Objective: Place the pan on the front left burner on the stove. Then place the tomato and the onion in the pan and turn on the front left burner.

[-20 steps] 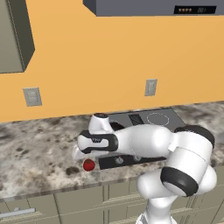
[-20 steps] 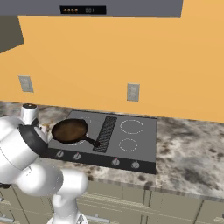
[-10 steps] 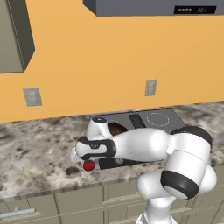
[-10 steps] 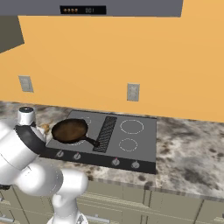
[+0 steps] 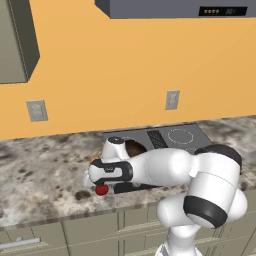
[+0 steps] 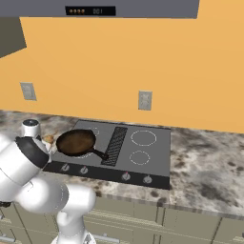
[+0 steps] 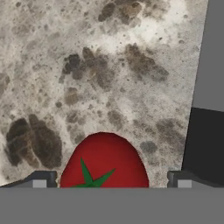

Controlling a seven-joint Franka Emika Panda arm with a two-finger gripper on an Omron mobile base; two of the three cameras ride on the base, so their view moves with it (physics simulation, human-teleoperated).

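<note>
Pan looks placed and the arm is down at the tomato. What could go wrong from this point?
1. In the hand view the tomato sits between the fingertips, with a very narrow gap on the left and a wider one on the right; a round ball could roll away as they close.
2. The tomato lies near the counter's front edge, so a nudge might drop it.
3. The onion sits beside the pan, close to the arm; carrying across might knock it.

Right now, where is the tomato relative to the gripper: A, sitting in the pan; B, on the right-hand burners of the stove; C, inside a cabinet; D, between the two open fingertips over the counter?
D: in the hand view the tomato sits between the gripper's spread fingertips, one tip on each side with gaps, over speckled counter; in the right base view the pan on the stove holds nothing red.
</note>
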